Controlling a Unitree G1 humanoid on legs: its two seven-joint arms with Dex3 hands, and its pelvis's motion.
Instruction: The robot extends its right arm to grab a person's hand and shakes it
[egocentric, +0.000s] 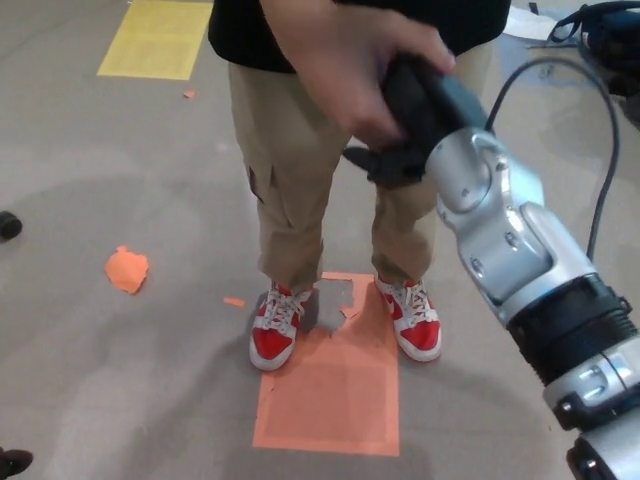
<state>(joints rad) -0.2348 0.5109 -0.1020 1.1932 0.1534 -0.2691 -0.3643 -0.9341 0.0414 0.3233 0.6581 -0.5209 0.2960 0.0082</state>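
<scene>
A person in a black shirt, tan trousers (300, 180) and red-and-white shoes stands in front of me. Their hand (350, 65) reaches down from the top of the head view and wraps over my right hand (415, 120). My black right hand is half open in the person's grip, one finger sticking out below their palm. My silver right forearm (510, 250) runs from the lower right up to the clasp. My left hand does not show.
An orange square (330, 385) is taped on the grey floor under the person's shoes (275, 335). A yellow rectangle (155, 40) lies at the top left, an orange scrap (127, 268) at the left. A black cable (600, 130) loops at the right.
</scene>
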